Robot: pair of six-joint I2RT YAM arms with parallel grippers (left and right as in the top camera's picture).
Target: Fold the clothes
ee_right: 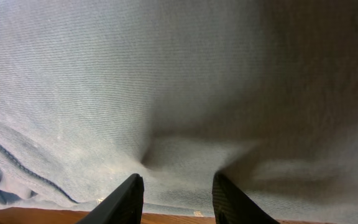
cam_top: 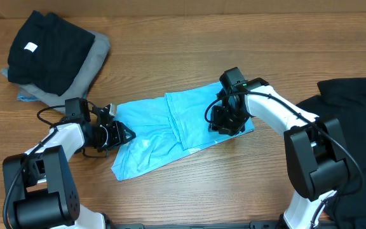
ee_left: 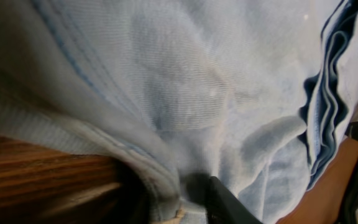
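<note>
The clothes here are chiefly a light blue T-shirt [cam_top: 170, 127], lying partly folded across the middle of the wooden table. My left gripper [cam_top: 116, 133] is at its left edge. In the left wrist view the hem of the T-shirt [ee_left: 185, 112] is bunched between the dark fingers [ee_left: 229, 202], and the gripper [ee_left: 179, 199] is closing on it. My right gripper [cam_top: 227, 117] rests on the shirt's right end. In the right wrist view a ridge of the T-shirt [ee_right: 179, 93] puckers between the two fingers, and the gripper [ee_right: 178, 180] is part open.
A folded stack of black and grey clothes [cam_top: 49, 54] lies at the back left corner. A loose black garment [cam_top: 354, 114] is spread at the right edge, behind my right arm. Bare wood [cam_top: 189, 184] runs along the table's front.
</note>
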